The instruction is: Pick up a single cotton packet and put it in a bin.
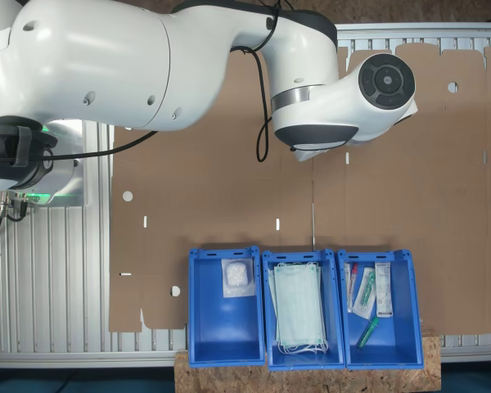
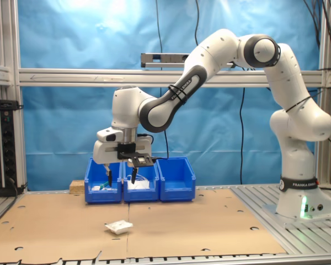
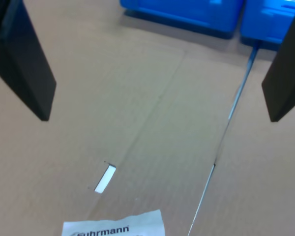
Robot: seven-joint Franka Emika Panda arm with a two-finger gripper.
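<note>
In the second exterior view the gripper [image 2: 121, 180] hangs wide open and empty, above a cotton packet [image 2: 119, 226] lying lower-centre on the cardboard surface [image 2: 209, 226]; the first exterior view shows another packet [image 1: 237, 278] inside the bottom-left blue bin [image 1: 225, 344].

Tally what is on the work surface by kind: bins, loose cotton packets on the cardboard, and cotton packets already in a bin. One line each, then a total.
Blue bins: 3
Cotton packets loose on the cardboard: 1
Cotton packets already in a bin: 1
Total: 5
</note>
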